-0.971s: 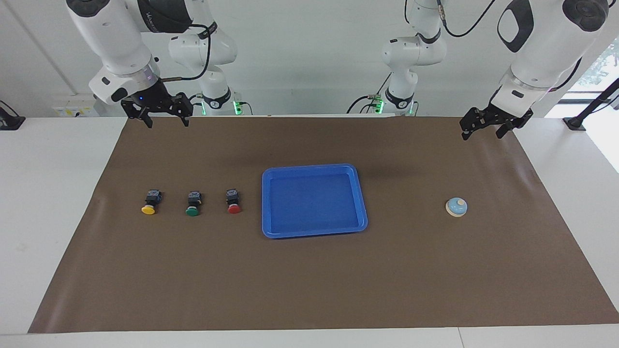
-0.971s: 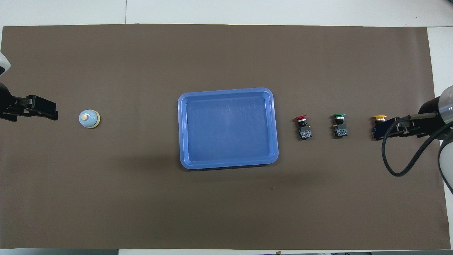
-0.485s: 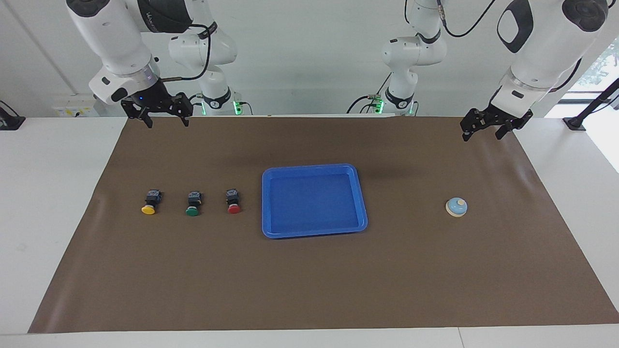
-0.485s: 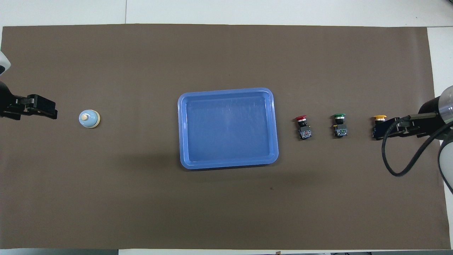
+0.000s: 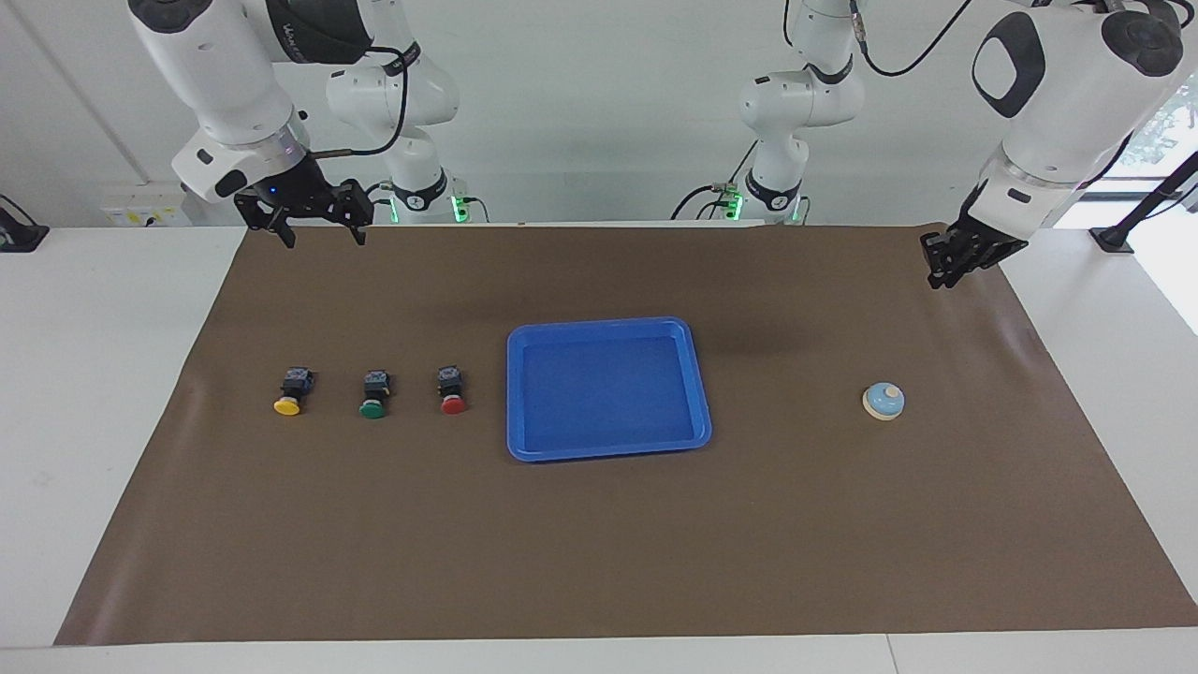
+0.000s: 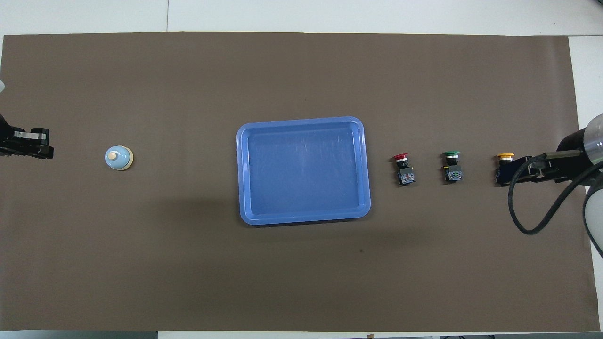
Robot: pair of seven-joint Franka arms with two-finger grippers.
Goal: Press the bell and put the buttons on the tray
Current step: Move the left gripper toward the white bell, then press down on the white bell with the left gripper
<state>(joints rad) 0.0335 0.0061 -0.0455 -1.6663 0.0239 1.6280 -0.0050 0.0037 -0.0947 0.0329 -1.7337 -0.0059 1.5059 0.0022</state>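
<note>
The bell (image 5: 883, 401) sits on the brown mat (image 5: 599, 562) toward the left arm's end of the table, well apart from the tray (image 5: 606, 449) at the middle. The left gripper (image 5: 947, 270) hangs above that same end of the mat, up near the robots' edge — so it is likely the arm to press, moving outward and down. Its fingers are nearly closed. The right gripper (image 5: 318, 229), fingers spread and empty, waits above the other end, where the three buttons (image 5: 372, 393) lie in a row. No legible writing shows, only indistinct lettering on one arm
</note>
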